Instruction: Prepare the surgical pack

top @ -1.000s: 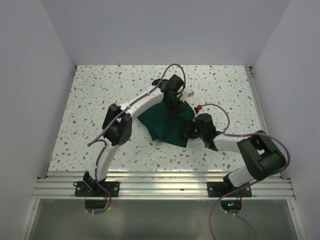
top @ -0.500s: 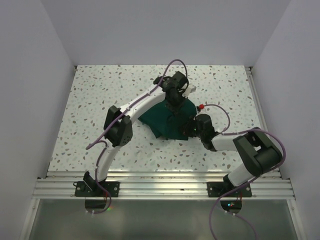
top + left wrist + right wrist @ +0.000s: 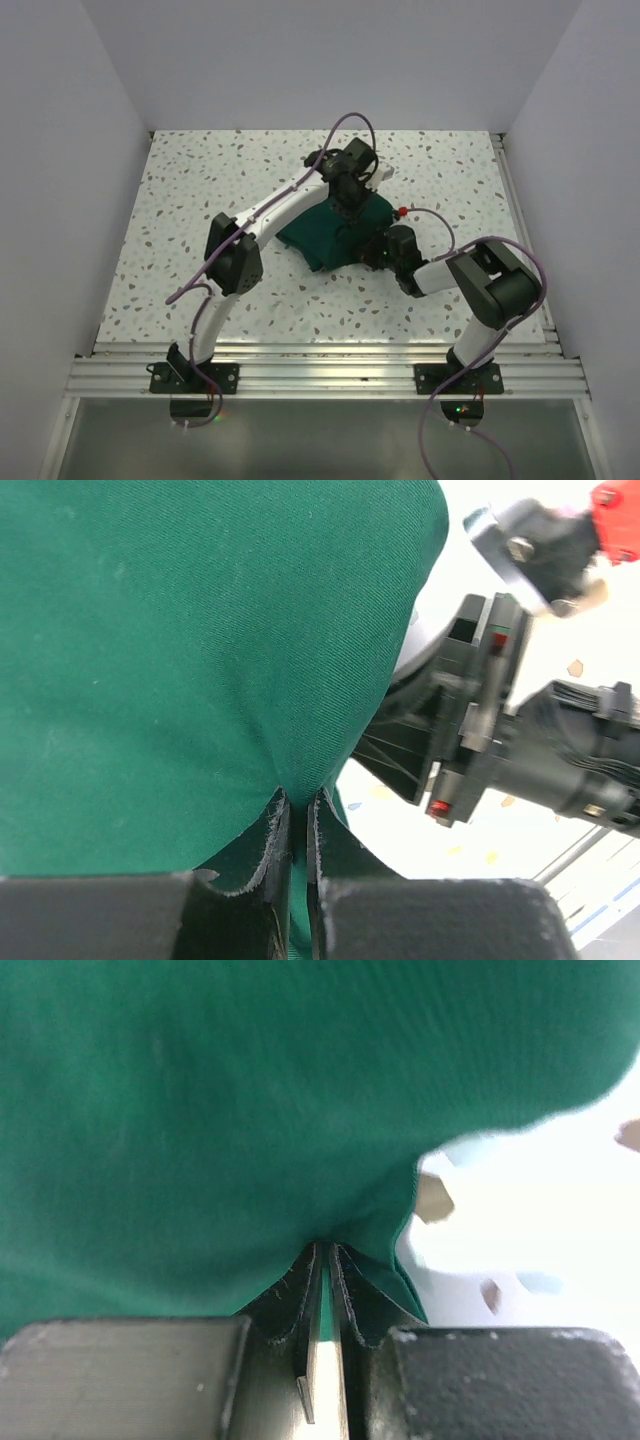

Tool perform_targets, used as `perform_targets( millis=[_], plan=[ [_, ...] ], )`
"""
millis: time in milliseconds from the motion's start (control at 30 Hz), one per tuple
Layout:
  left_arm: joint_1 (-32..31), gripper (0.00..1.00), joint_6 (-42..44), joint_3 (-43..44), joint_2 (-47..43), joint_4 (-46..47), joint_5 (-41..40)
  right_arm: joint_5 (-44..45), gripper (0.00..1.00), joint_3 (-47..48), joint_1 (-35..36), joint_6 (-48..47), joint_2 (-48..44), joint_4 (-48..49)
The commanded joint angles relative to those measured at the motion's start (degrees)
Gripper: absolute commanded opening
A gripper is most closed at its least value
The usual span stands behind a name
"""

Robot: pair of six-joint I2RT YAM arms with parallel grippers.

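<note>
The dark green cloth drape [image 3: 325, 235] lies bunched near the middle of the speckled table. My left gripper [image 3: 348, 208] is shut on a fold of it at its far edge; the left wrist view shows the cloth [image 3: 180, 650] pinched between the fingers [image 3: 272, 852]. My right gripper [image 3: 378, 256] is shut on the cloth's near right edge; the right wrist view shows green cloth [image 3: 250, 1110] pinched between its pads [image 3: 310, 1290]. The steel tray, scissors, forceps and gauze are hidden or out of view.
The right arm's wrist with a red part [image 3: 615, 495] shows close by in the left wrist view. An aluminium rail [image 3: 330, 360] runs along the near table edge. White walls enclose the table on three sides.
The cloth has been drawn together into a smaller bundle. My right gripper moved left and away from the bases with its edge; the left gripper shifted slightly farther back.
</note>
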Motion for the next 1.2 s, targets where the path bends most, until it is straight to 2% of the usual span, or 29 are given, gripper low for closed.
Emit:
perform_targets(
  millis=[0,500,900,1167],
  plan=[
    [-1.36,0.0,-1.29,1.69,-6.39,3.15,1.2,0.63,0.11,2.47,0.34,1.04,1.87,7.06],
    [-1.71,0.0,-2.17,2.12,-7.27,6.76,-0.65,2.83,0.08,3.7,1.83,5.87,9.6,29.56],
    [-0.66,0.0,-2.87,4.41,-8.24,6.85,-2.23,3.89,0.09,7.57,2.88,7.19,11.1,32.38],
    [-0.39,0.0,-3.4,2.57,-8.59,8.69,-3.02,4.49,0.06,5.38,4.03,14.3,12.33,36.87]
  ],
)
